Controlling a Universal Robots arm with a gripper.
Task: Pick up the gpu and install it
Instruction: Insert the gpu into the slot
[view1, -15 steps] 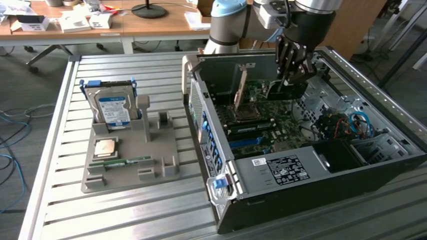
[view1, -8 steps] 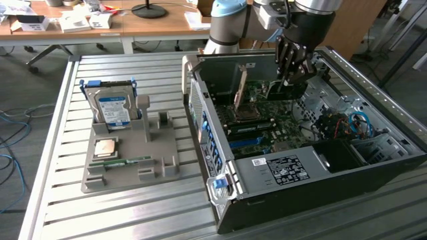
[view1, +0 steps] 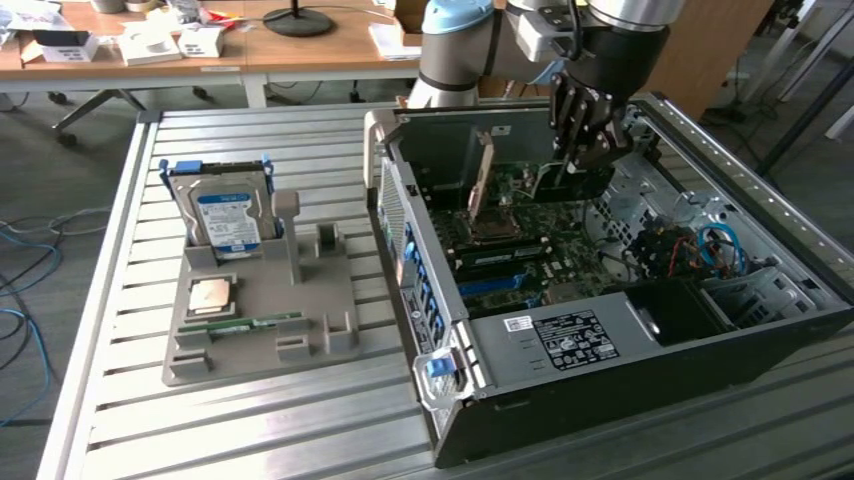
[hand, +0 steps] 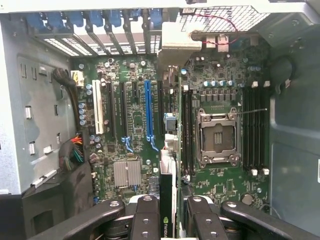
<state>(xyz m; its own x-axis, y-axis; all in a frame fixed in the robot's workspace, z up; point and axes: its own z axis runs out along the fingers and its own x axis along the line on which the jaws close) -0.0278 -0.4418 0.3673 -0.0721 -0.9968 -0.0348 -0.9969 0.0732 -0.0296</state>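
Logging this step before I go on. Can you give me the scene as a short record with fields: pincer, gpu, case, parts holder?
pincer: inside the open computer case, shut on the gpu
gpu: held edge-on over the motherboard, close beside the blue slot
seated in a slot: no
cpu socket: no chip in it
parts holder: on the table at the exterior view's left of the case
hard drive: standing upright in the parts holder

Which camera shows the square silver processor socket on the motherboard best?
The wrist view: the square silver processor socket faces it squarely, unobstructed. The exterior view catches it at a slant inside the open black computer case.
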